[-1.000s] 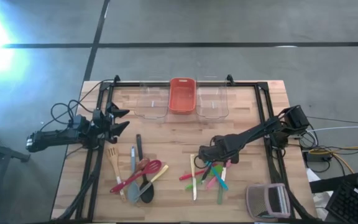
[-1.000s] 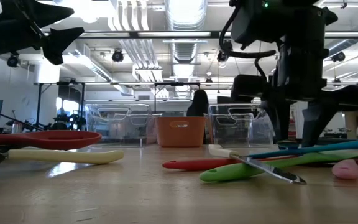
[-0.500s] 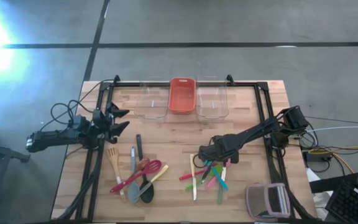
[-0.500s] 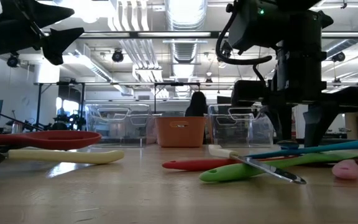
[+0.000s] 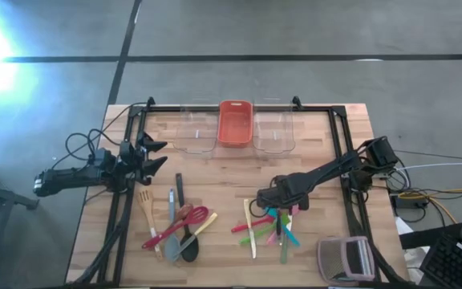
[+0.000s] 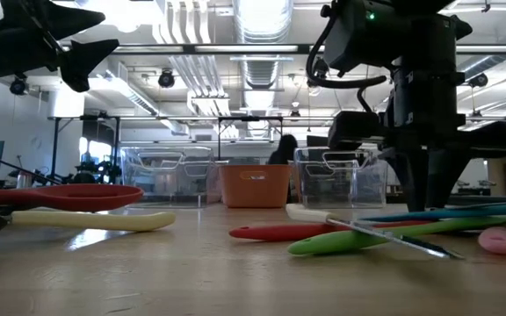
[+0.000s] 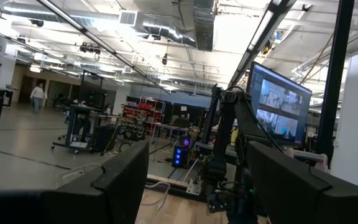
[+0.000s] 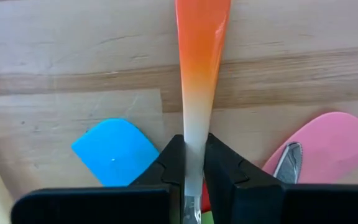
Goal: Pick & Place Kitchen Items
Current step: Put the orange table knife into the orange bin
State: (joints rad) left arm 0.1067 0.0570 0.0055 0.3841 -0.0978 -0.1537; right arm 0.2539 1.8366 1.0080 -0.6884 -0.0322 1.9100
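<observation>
The right gripper (image 8: 193, 163) is down over the pile of small plastic utensils (image 5: 269, 229) on the right half of the table (image 5: 319, 152), its fingers (image 8: 170, 163) clamped on the pale end of an orange-handled utensil (image 8: 199, 56) — a blue spoon bowl (image 8: 116, 150) and a pink spoon bowl (image 8: 331, 143) lie on either side. The left gripper (image 5: 156, 154) hangs with jaws apart over the table's left edge, clear of the large spoons and spatulas (image 5: 175, 225) — these lie on the near left of the table.
</observation>
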